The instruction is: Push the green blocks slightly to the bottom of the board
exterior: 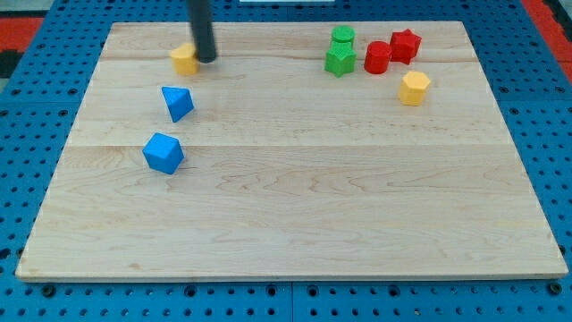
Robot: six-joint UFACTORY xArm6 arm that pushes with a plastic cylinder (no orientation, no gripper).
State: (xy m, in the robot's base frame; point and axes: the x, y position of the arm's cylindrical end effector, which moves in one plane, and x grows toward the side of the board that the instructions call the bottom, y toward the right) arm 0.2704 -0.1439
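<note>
Two green blocks sit near the view's top, right of centre: a green cylinder-like block [342, 38] and, just below and touching it, a green star-like block [340, 60]. My tip [206, 60] is far to their left, near the view's top left, touching the right side of a small yellow block [184, 59]. The rod rises straight out of the top of the view.
A red cylinder [377, 57] sits just to the right of the green star block, with a red star [405, 46] next to it. A yellow hexagon block [414, 88] lies below them. Two blue blocks [178, 103] [164, 153] lie at left. The wooden board [295, 224] sits on a blue pegboard.
</note>
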